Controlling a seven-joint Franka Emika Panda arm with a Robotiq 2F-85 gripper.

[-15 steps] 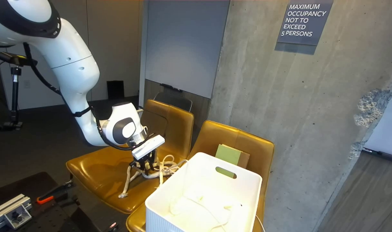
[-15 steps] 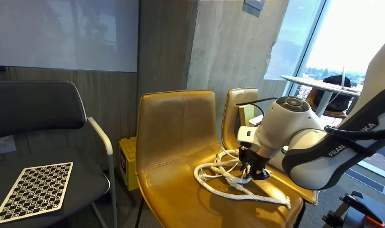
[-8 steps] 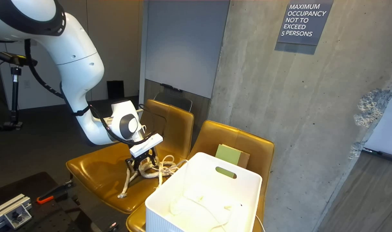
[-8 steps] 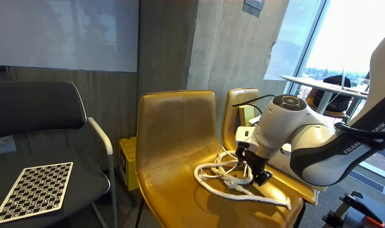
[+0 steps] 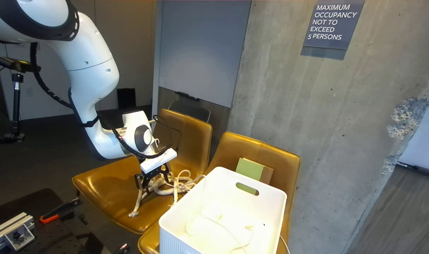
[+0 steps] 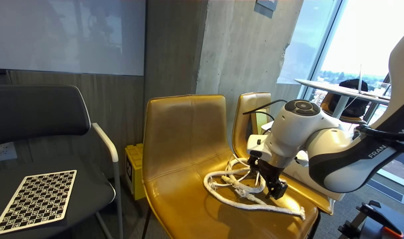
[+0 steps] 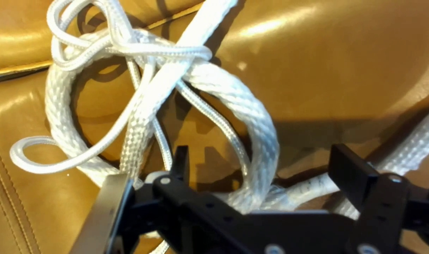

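My jaws stand apart, gripping nothing, close to the white rope (image 7: 235,93); contact unclear. A slack thin cord (image 7: 112,135) across it could hook them if I lift, dragging both along. The twisted, partly frayed rope lies on the smooth leather chair (image 6: 187,189); farther right, a finely ribbed plastic bin (image 5: 179,236).

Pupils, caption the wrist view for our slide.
Black two-fingered end effector, open over looped white braided rope on a glossy brown leather chair.

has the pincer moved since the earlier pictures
Yes; in an exterior view the pincer has shifted slightly towards the picture's left, away from the white bin.
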